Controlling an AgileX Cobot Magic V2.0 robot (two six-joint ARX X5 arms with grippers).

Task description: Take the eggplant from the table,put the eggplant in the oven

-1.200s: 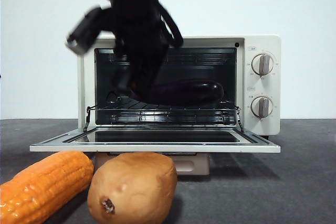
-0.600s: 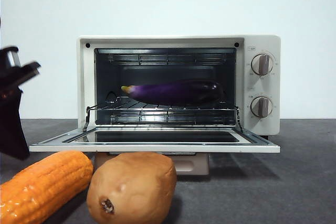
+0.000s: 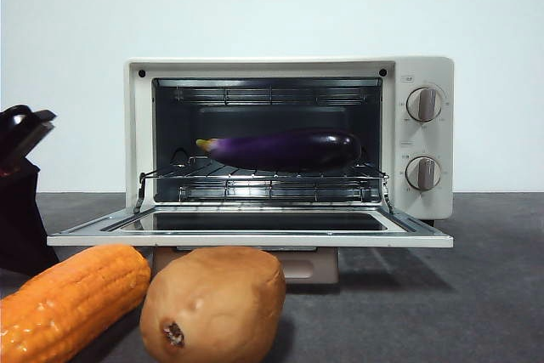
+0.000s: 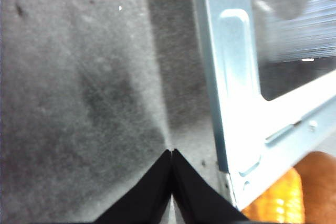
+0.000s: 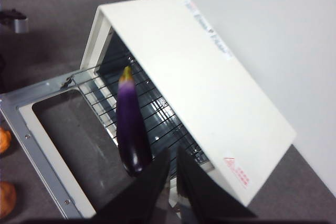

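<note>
Eggplant [image 3: 285,149] lies lengthwise on my oven [image 3: 289,138] rack, stem toward 9 o'clock; left gripper [image 4: 171,153] and right gripper [image 5: 173,153] both closed, empty.

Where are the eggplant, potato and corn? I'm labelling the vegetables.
eggplant [image 3: 285,150], front view, middle of its purple body on the oven rack.
potato [image 3: 214,303], front view, centre of its brown skin.
corn [image 3: 72,299], front view, mid-cob kernels.

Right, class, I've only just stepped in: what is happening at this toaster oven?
The eggplant lies on the wire rack inside the open oven, and no claw is holding it. The left claw, shut and empty, is low over the table beside the oven door. The right claw hangs shut above the oven. A corn cob and potato sit in front.
</note>
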